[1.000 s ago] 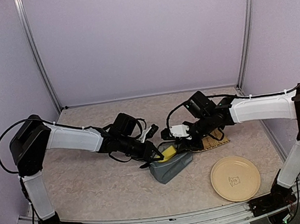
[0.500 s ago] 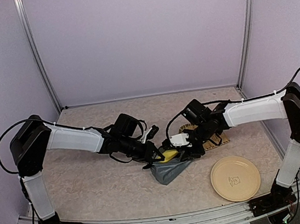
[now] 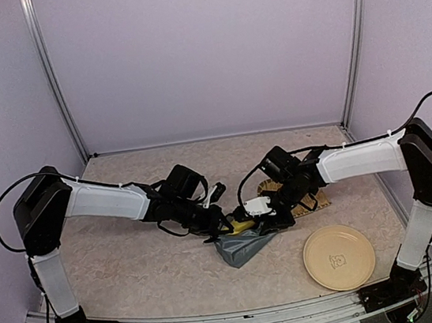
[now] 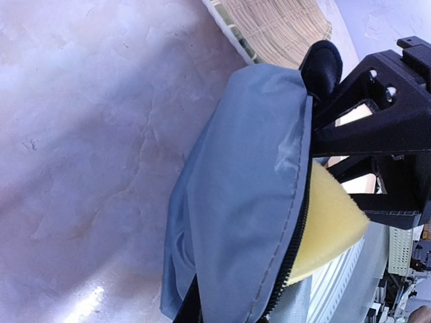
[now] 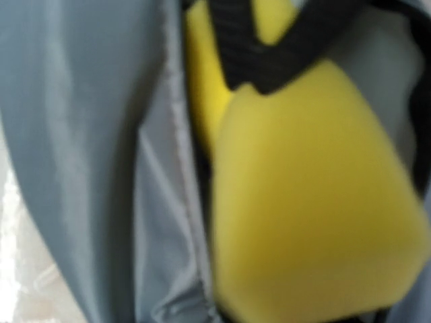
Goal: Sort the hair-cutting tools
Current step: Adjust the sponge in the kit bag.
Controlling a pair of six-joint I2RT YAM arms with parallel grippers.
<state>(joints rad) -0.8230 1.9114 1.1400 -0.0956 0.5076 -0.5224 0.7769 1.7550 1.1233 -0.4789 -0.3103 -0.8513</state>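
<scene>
Pinching pouch (image 4: pixel 236 202) rim with my left gripper (image 3: pixel 225 227); right gripper (image 3: pixel 266 214) on sponge (image 4: pixel 330 222), cannot tell its grip; sponge could snag zip (image 4: pixel 301 202), yanking pouch free.

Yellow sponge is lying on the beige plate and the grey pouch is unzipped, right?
Not quite. The yellow sponge is not on the beige plate; it sticks out of the open zip of the grey pouch, as the left wrist view shows. The pouch is indeed unzipped.
</scene>
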